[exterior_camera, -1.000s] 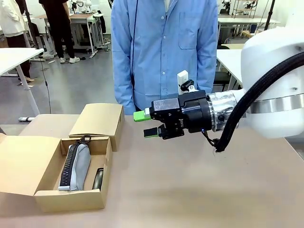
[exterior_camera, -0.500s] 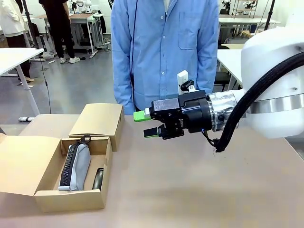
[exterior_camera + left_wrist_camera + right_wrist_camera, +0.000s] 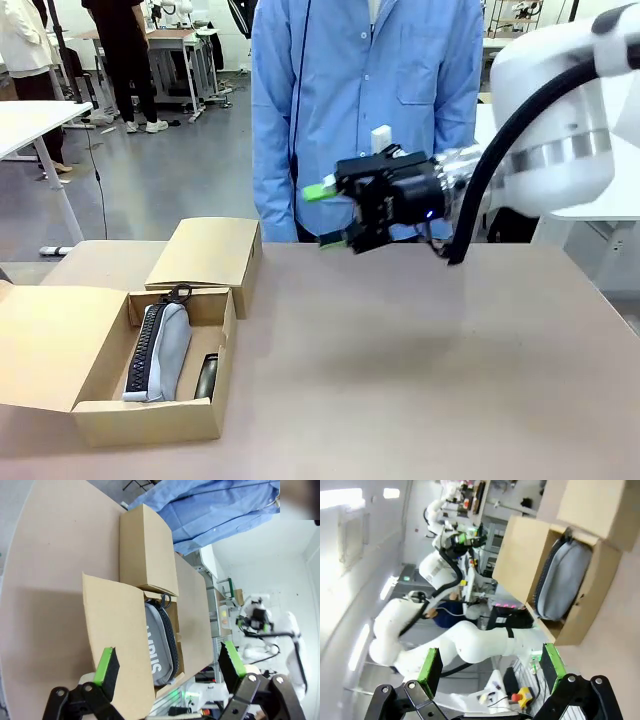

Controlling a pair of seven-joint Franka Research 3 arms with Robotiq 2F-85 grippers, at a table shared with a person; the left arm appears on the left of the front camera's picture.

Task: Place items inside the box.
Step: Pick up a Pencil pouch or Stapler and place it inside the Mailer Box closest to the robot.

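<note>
The right arm is glossy white, banded by a brushed silver ring, with a black braided cable looping along it. Its gripper is black and blocky, with bright green pads (a small blue light glows on the body). The person wears a light blue button-up coat with a chest pocket.
</note>
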